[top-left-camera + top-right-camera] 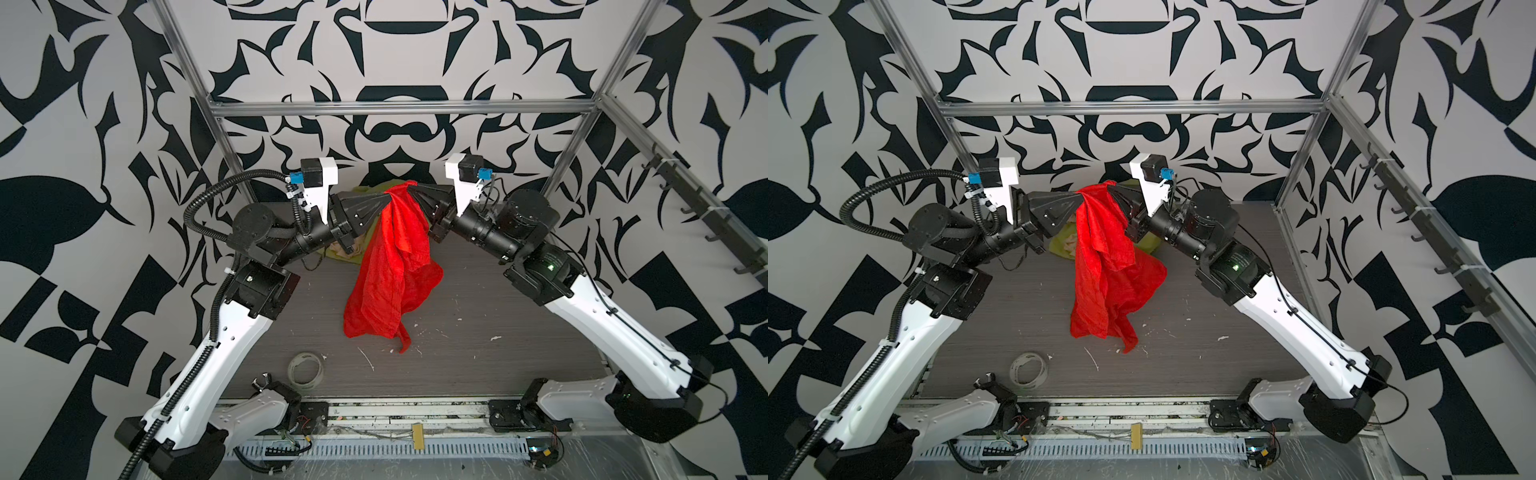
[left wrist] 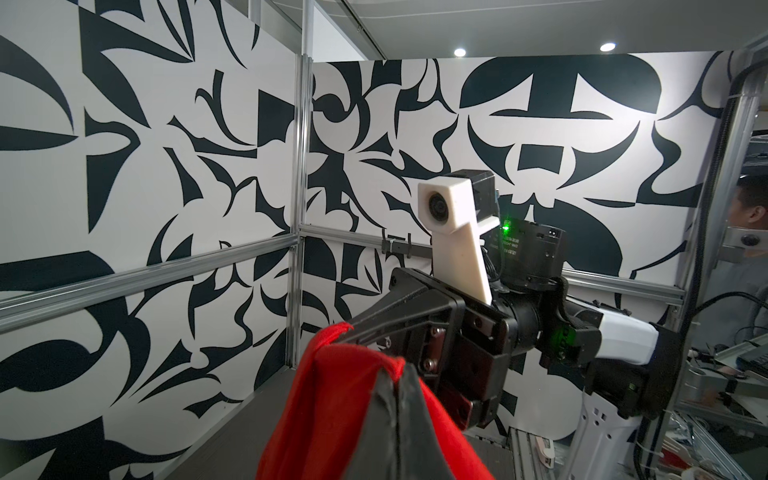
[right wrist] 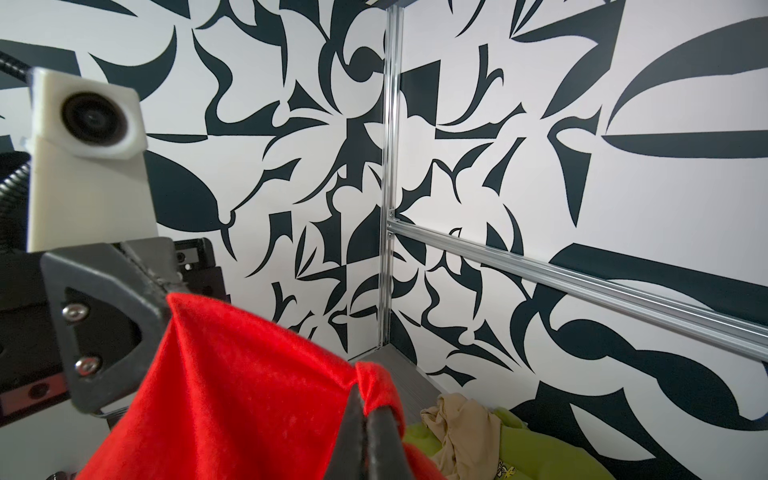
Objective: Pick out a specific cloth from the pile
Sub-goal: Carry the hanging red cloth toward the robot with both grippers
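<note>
Arms raised, tips meeting at upper centre: left gripper point(image 1: 387, 200) and right gripper point(image 1: 410, 192) both clamp thin bright red cloth point(image 1: 390, 282), hanging below them.

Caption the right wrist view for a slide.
Shared grip: left hand and right hand hold the red cloth, pile beyond.

A robotics lab test cell: an aluminium extrusion frame point(image 1: 399, 109) holds black-and-white patterned wall panels point(image 1: 399, 50) around a grey surface point(image 1: 478, 291). The left arm point(image 1: 237, 332) and right arm point(image 1: 602, 320) are mounted along its near edge beside a slotted cable duct point(image 1: 374, 449). Beyond the frame is a person point(image 2: 750, 203) among equipment racks.
</note>
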Controlling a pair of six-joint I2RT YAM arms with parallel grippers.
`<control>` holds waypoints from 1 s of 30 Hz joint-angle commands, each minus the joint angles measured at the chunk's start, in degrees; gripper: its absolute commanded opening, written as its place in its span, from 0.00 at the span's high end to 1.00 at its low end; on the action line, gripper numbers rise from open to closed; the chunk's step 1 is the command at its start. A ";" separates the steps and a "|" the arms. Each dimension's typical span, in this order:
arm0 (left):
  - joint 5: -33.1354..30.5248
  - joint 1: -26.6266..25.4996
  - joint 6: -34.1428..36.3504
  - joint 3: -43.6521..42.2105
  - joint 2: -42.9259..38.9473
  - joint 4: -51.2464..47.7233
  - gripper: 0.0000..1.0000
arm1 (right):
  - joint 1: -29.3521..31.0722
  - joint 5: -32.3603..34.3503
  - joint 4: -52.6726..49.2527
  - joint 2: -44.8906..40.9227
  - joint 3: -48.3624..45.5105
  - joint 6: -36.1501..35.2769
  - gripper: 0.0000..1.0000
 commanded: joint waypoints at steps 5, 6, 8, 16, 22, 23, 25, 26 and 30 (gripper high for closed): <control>-1.20 -0.39 -0.41 -2.06 -3.25 1.26 1.00 | 0.88 1.45 1.40 -3.70 -1.02 -0.77 1.00; -1.46 -0.46 -0.32 -2.62 -3.53 1.20 1.00 | 0.97 1.47 1.17 -3.93 -1.26 -0.73 1.00; -1.75 -0.45 -0.31 -3.62 -4.03 1.00 1.00 | 1.32 1.42 0.47 -4.72 -1.82 -0.68 1.00; -2.63 -0.45 -0.15 -7.44 -5.79 -0.46 1.00 | 2.27 2.70 -2.00 -5.67 -4.61 -1.44 1.00; -3.40 -0.45 -0.57 -11.08 -7.00 -0.86 1.00 | 2.34 3.18 -2.03 -6.38 -7.08 0.40 1.00; -3.68 -0.46 -0.28 -11.67 -7.23 -0.79 1.00 | 2.38 3.35 -2.18 -6.37 -7.73 0.80 1.00; -4.05 -0.45 -0.06 -12.60 -7.52 -0.95 1.00 | 2.38 3.62 -2.59 -6.37 -8.49 1.74 1.00; -4.04 -0.46 0.03 -13.00 -7.50 -1.02 1.00 | 2.40 3.64 -2.74 -6.37 -8.85 2.31 1.00; -4.13 -0.38 0.73 -14.51 -7.68 -1.39 1.00 | 2.38 3.76 -2.79 -6.55 -10.13 4.43 1.00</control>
